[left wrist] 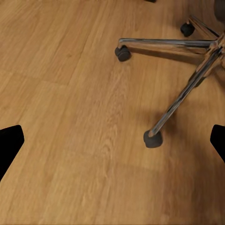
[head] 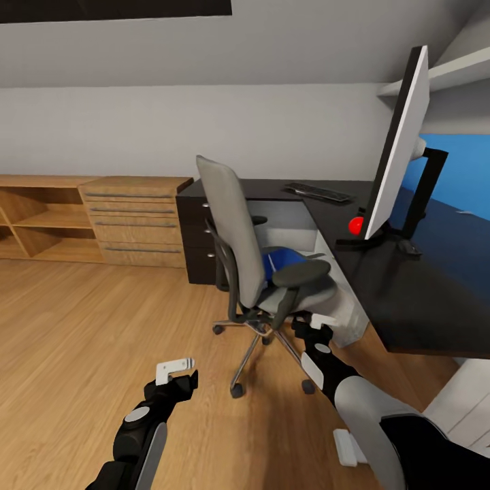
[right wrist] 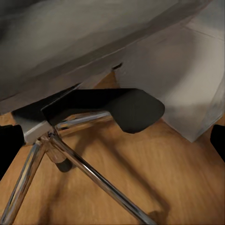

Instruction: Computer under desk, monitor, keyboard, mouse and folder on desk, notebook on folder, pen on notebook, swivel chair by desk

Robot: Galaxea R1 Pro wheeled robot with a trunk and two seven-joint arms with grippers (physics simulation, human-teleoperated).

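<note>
Right tool [head: 318, 325] hangs empty, jaws apart, by the swivel chair [head: 235, 231]; left tool [head: 178, 373] likewise. The blue folder [head: 282, 258] looks light and stiff: pinch its edge.

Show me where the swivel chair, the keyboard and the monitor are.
swivel chair [head: 230, 224]: head view, on its grey backrest.
keyboard [head: 318, 192]: head view, on the middle of its key field, at the desk's far end.
monitor [head: 400, 146]: head view, on the screen's thin edge, seen side-on.

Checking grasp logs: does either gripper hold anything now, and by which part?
Nothing is held. The left gripper is open above bare floor; the right gripper is open beside the swivel chair, with no contact visible.
</note>
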